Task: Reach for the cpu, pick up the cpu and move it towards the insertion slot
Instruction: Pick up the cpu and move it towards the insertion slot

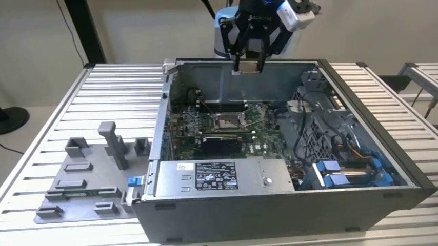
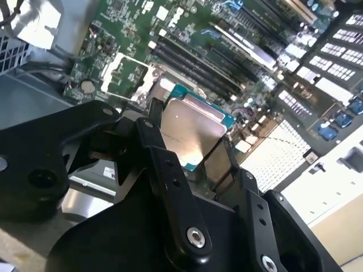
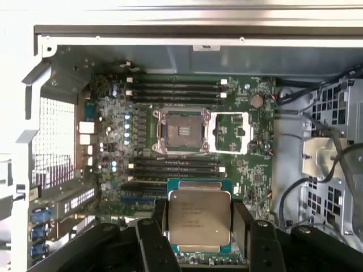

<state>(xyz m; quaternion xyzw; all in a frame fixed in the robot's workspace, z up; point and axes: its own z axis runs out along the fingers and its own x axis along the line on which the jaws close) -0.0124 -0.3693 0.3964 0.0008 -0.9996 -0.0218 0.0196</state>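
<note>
Two black fingers of the gripper are pressing against opposite edges of the cpu, holding it closed between them in both wrist views; in the second wrist view the gripper is carrying the cpu with its pale silver face tilted and its teal rim showing. Faint lines of print are running across that silver face, too small to make out. In the exterior view the gripper is hanging above the rear wall of the computer case, with the cpu showing as a small tan square between the fingertips, clear of the board below. Beneath it, the insertion slot is sitting open on the green motherboard, its silver frame ringing a dark centre, with the hinged load plate lying flat just beside it. In the exterior view the insertion slot is lying well below the gripper. A white label with dense print and small logos is sticking to the silver power supply; its writing is not legible. On the exterior view's left, a grey fixture tray is resting on the slatted table.
</note>
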